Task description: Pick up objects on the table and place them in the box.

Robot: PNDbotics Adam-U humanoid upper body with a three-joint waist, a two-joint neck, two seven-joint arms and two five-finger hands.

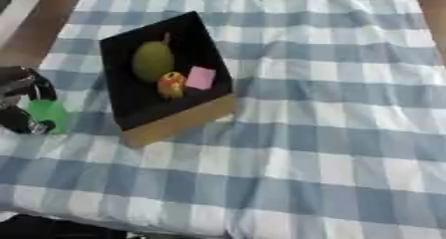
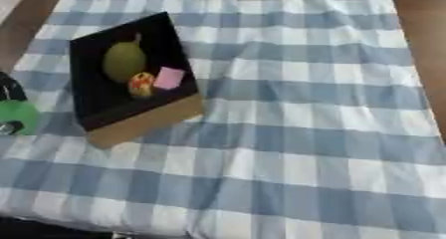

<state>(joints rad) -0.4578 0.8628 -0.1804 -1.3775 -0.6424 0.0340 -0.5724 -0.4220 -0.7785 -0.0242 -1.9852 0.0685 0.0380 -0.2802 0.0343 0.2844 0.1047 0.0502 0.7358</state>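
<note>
Table: covered by a blue-and-white checked cloth; bare brown wood is seen past the cloth at the far left and far right edges.
Box: a shallow box with a black inside and a tan cardboard near wall, set askew on the left half of the cloth, one corner turned to the far side.
Green fruit: a pear-shaped yellow-green object with a short stem at its far end, lying inside the box toward its far part.
Orange object: a small orange and yellow thing inside the box, just near of the green fruit and close beside it; what it is cannot be made out.
Pink square: a flat pink piece inside the box, just right of the orange object, apparently touching it.
Left hand: seen at the left edge, left of the box and apart from it; dark fingers are curled round a green object.
Green object: a bright green thing held within the left hand, over the left edge of the cloth, outside the box.
Right hand: shown in neither view.
</note>
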